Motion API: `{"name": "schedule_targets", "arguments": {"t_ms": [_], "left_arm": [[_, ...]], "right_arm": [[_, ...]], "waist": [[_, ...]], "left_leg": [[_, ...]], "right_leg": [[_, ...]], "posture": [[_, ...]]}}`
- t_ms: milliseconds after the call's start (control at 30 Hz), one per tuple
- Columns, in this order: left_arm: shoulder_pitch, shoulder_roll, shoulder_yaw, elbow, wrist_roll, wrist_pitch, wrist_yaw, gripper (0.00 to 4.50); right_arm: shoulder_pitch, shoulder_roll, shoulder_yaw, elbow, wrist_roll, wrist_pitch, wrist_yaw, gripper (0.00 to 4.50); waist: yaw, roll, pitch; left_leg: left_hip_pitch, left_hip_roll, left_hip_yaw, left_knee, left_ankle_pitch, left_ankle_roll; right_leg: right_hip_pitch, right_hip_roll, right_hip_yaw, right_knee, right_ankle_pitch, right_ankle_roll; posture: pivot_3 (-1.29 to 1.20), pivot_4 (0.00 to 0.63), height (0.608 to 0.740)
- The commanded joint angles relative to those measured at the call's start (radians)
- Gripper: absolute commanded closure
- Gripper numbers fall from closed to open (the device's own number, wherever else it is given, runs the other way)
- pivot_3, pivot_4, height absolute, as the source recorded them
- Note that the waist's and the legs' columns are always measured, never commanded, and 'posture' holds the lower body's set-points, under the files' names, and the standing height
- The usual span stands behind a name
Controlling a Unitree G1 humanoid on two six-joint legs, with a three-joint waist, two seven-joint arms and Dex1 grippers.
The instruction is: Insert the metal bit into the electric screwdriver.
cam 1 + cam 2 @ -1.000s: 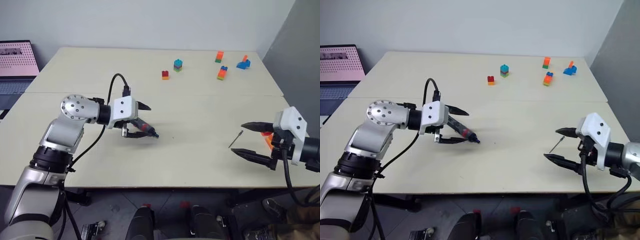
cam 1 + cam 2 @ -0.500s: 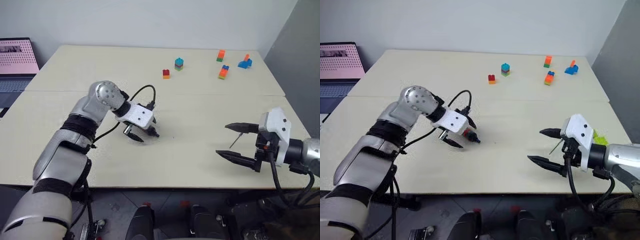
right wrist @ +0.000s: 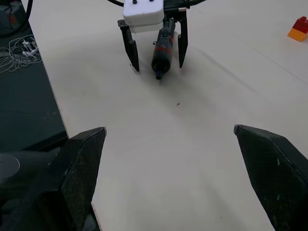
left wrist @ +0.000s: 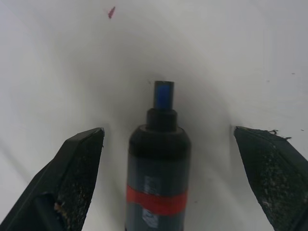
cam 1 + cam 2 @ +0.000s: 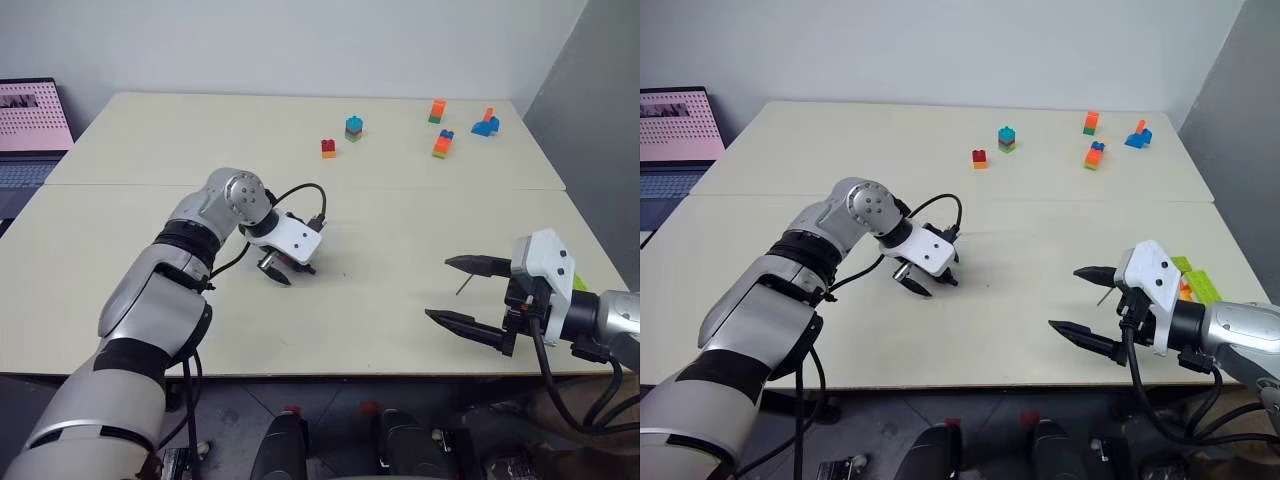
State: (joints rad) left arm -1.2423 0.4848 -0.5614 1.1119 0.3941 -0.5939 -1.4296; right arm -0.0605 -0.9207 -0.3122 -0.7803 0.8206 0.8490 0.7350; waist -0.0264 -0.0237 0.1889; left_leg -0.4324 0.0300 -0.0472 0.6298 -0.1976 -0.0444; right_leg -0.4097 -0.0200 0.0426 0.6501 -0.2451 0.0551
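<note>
My left gripper is tipped down over the electric screwdriver, jaws spread wide w/ the body lying between them, not yet touching; its long axis runs along my fingers, blue tip pointing away. Right gripper also spread, empty, near the metal bit on the table. Left arm's nearer the driver.

Beige table, coloured toy bricks scattered at its far side (several small clusters), laptop beyond the left edge
</note>
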Motion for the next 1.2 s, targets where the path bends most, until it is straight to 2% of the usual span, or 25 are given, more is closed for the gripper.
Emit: {"name": "schedule_targets", "arguments": {"t_ms": [33, 67, 167, 433, 567, 667, 867, 1067, 1200], "left_arm": [[-0.036, -0.013, -0.02, 0.045, 0.052, -0.003, 0.025, 0.0], [-0.038, -0.017, -0.023, 0.053, 0.062, -0.002, 0.026, 0.0], [-0.053, -0.018, -0.041, 0.078, 0.105, 0.004, 0.056, 0.44], [-0.048, -0.014, -0.048, 0.105, 0.144, -0.01, 0.066, 2.22], [-0.041, -0.003, -0.046, 0.103, 0.149, -0.028, 0.066, 2.81], [-0.037, 0.005, -0.033, 0.099, 0.134, -0.04, 0.053, 2.83], [-0.04, 0.031, 0.172, 0.042, -0.093, 0.069, -0.029, 2.83], [0.0, 0.056, 0.314, -0.126, -0.264, 0.305, -0.105, 2.83], [0.112, 0.052, 0.428, -0.378, -0.406, 0.588, -0.043, 2.84]], "right_arm": [[-0.016, -0.006, -0.006, -0.018, 0.018, -0.01, -0.011, 0.02], [-0.018, -0.007, -0.005, -0.017, 0.02, -0.01, -0.012, 0.02], [-0.024, -0.007, 0.0, -0.014, 0.021, -0.011, -0.016, 0.0], [-0.03, -0.016, 0.006, -0.008, 0.014, -0.022, -0.017, 0.0], [-0.037, -0.023, 0.008, -0.003, 0.011, -0.026, -0.015, 0.0], [-0.041, -0.027, 0.008, 0.0, 0.012, -0.029, -0.012, 0.0], [-0.051, -0.05, -0.025, 0.003, 0.044, -0.019, 0.003, 0.0], [-0.068, -0.062, -0.028, 0.021, 0.053, -0.022, 0.01, 0.0], [-0.106, -0.064, -0.004, 0.046, 0.046, -0.028, 0.019, 0.0]], "waist": [[0.0, 0.0, 0.0], [0.0, 0.0, 0.0], [0.0, 0.0, 0.0], [-0.001, 0.0, 0.0], [-0.005, 0.0, 0.0], [-0.005, 0.0, 0.0], [-0.005, 0.0, 0.0], [-0.004, 0.0, 0.0], [-0.005, 0.0, 0.0]], "left_leg": [[0.0, 0.0, 0.0, 0.0, 0.0, 0.0], [0.0, 0.0, 0.0, 0.0, 0.0, 0.0], [0.0, 0.0, 0.0, 0.0, 0.0, 0.0], [0.006, 0.0, 0.0, 0.001, 0.001, 0.001], [0.007, 0.0, 0.0, 0.001, 0.001, 0.001], [0.007, 0.0, 0.0, 0.001, 0.001, 0.001], [0.006, 0.0, 0.0, 0.001, 0.001, 0.001], [0.005, 0.0, 0.0, 0.001, 0.001, 0.001], [0.005, 0.0, 0.0, 0.001, 0.001, 0.001]], "right_leg": [[0.0, 0.0, 0.0, 0.0, 0.0, 0.0], [0.0, 0.0, 0.0, 0.0, 0.0, 0.0], [0.0, 0.0, 0.0, 0.001, 0.0, 0.0], [0.001, 0.0, 0.001, 0.009, -0.001, -0.002], [0.001, 0.0, 0.002, 0.01, -0.002, -0.004], [0.002, 0.0, 0.002, 0.011, -0.001, -0.002], [0.001, 0.0, 0.001, 0.011, -0.001, -0.002], [0.001, 0.0, 0.001, 0.011, -0.001, -0.002], [0.001, 0.0, 0.001, 0.012, -0.001, -0.002]], "posture": [[0.0, 0.15, 0.74], [0.0, 0.15, 0.74], [0.0, 0.15, 0.74], [0.0, 0.15, 0.74], [0.0, 0.15, 0.74], [0.0, 0.15, 0.74], [0.0, 0.15, 0.74], [0.0, 0.15, 0.74], [0.0, 0.15, 0.74]]}}
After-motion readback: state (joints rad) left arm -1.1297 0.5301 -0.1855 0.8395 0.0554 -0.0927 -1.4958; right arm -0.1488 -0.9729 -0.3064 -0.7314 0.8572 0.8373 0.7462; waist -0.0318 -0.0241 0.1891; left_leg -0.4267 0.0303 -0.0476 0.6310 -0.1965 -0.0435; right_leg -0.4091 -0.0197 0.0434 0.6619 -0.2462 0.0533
